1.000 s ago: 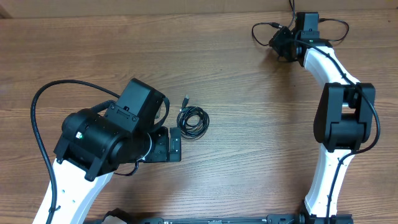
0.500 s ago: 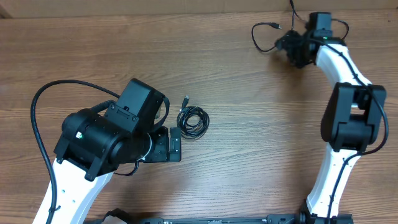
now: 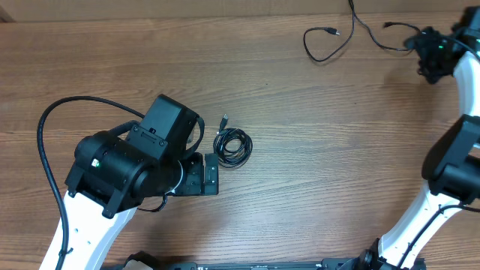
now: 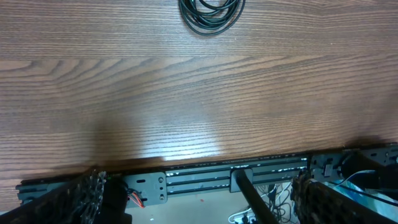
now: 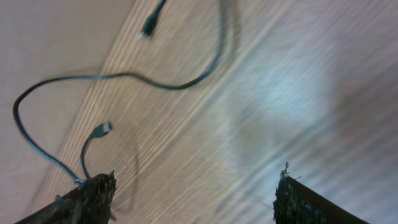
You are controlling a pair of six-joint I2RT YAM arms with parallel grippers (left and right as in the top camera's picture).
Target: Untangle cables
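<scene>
holding both pairs of jaws spread and empty; pointing left jaws down at the bare table beside the coiled cable [image 3: 232,146], nearer than right jaws.

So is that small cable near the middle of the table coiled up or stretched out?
Coiled up: the cable lies in several tight loops, only its plug end poking out.
</scene>
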